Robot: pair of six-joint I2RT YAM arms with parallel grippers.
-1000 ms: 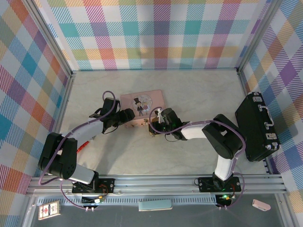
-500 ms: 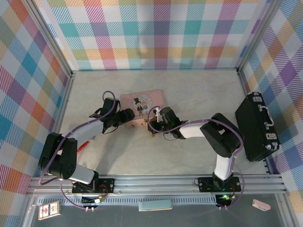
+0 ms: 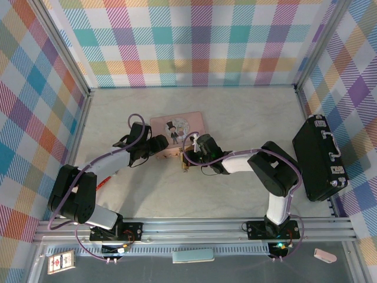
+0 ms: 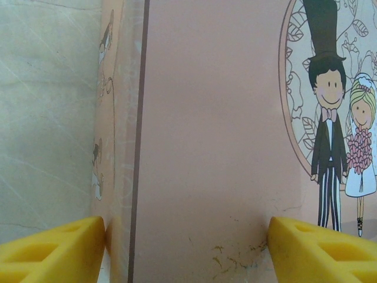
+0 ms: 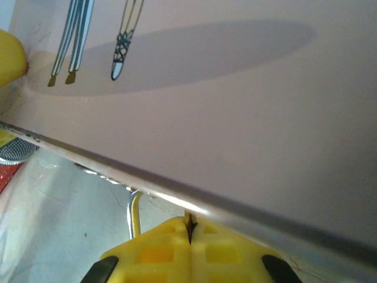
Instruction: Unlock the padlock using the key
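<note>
The padlock (image 5: 134, 212) is found at the tin's (image 4: 206, 147) near edge, judged not yet unlocked; the tin's corner is spanned by wide-open left fingers (image 4: 53, 247), and right fingers (image 5: 159, 250) are pressed shut beside the padlock, any hold on the key being undeterminable.

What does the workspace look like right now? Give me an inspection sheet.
Surface: pale marbled table, no spills seen.
Job's things: padlock, thin shackle showing at the rim of the pink tin; key, likely the dark sliver pinched by the right gripper.
Clutter: black case at the right edge.
Grippers: left gripper open, fingers straddling the tin's edge; right shut.
Cables: purple cables looped along both arms.
Surroundings: plaid walls, metal frame.
</note>
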